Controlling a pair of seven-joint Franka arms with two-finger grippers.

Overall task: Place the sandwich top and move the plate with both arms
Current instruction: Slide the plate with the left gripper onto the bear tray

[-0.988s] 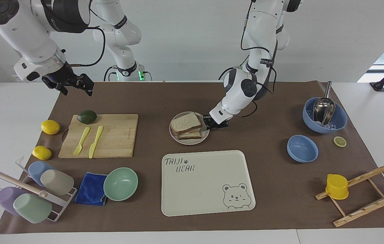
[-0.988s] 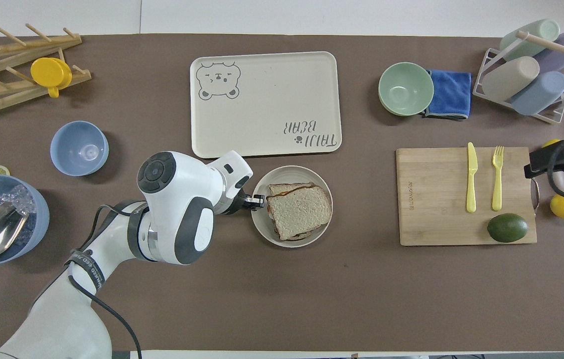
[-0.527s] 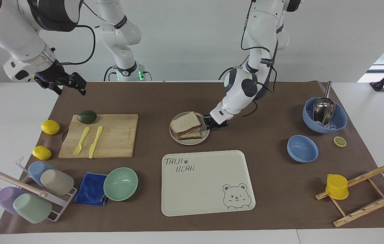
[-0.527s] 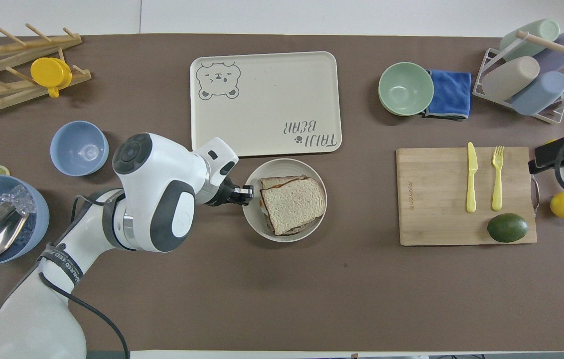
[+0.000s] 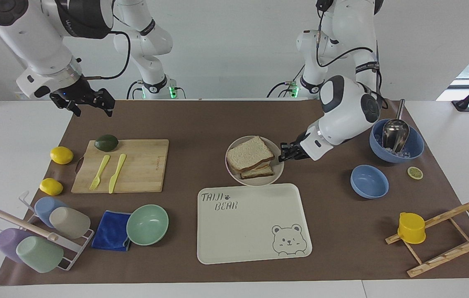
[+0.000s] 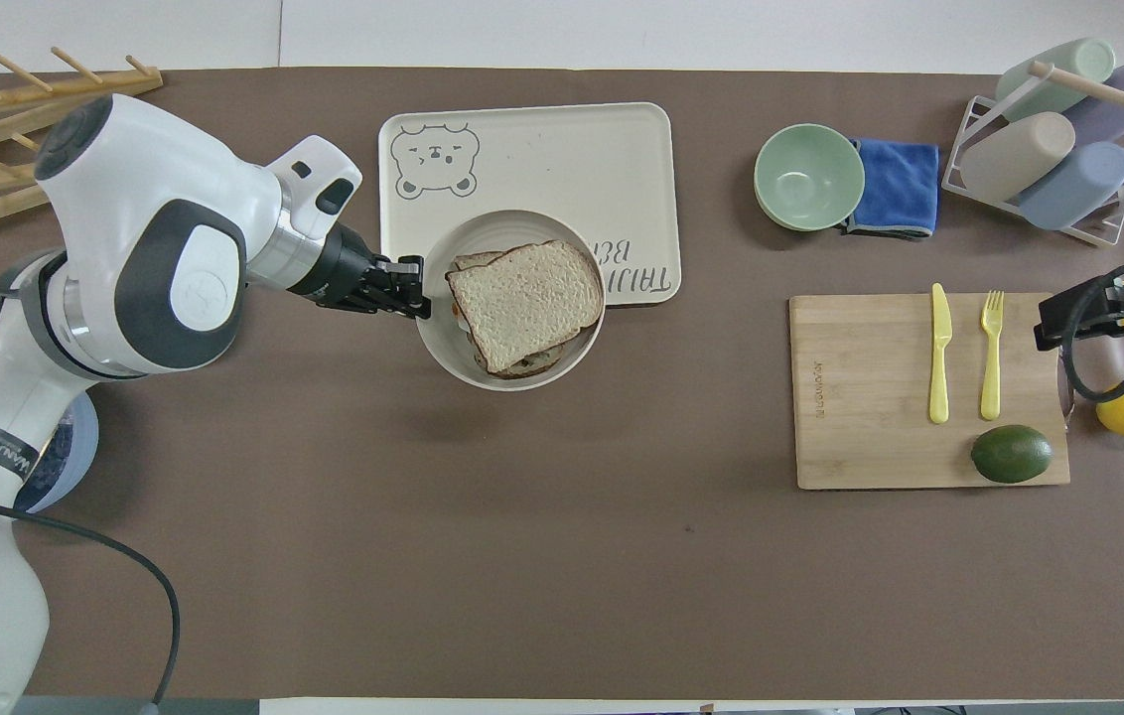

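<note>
The left claw (image 5: pixel 286 152) is clamped on the rim of the plate (image 5: pixel 232 170) at the edge toward the left arm's end of the desk, its fingers narrow around that rim. In the overhead view the grip sits at about nine o'clock on the plate, and the plate's centre lies at three o'clock from the claw. The plate looks lifted: in the overhead view it overlaps the near edge of the bear tray (image 6: pixel 522 149), and a soft shadow lies on the brown mat (image 6: pixel 562 556) under it. In the facing view it hangs just above the tray's edge nearest the robots, at about twelve o'clock from the tray's middle.

The sandwich top (image 5: pixel 250 153) already lies on the stack, a pale square slice with a brown crust, turned a little askew so the lower slice shows beneath. It seems tipped slightly rather than flat, so a sudden stop could slide it.

The move ahead turns on the short gap between plate and tray: the tray lies at twelve o'clock from the plate in the overhead view. The left arm, I judge, is the one carrying.

The right claw (image 5: pixel 87 102) hangs over the mat's corner at the right arm's end, by the cutting board (image 5: pixel 135 165), fingers apart and empty, waiting.
</note>
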